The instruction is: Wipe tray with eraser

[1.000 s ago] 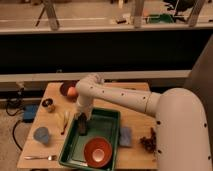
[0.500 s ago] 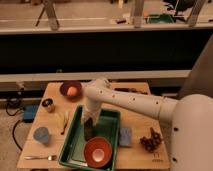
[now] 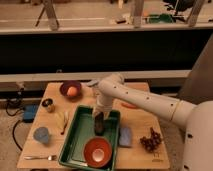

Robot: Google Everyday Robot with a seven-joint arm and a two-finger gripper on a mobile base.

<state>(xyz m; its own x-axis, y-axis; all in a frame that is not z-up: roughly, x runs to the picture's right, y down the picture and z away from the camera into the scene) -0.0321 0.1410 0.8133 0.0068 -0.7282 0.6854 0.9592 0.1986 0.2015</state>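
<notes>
The large green rectangular plastic tray [image 3: 82, 134] lies under a small dark brown-black block eraser [image 3: 99, 125], held in the tool [image 3: 99, 115] over the tray's far middle. Nearer sits a round orange-red bowl [image 3: 97, 151]. A flat blue-grey pad [image 3: 125, 136] lies to the right on the tan wooden counter [image 3: 142, 125].

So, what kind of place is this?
Probably a robot test area set up like a dining spot: a wooden table with a green tray, bowl and fork. The hand is over the tray, holding the eraser.
</notes>
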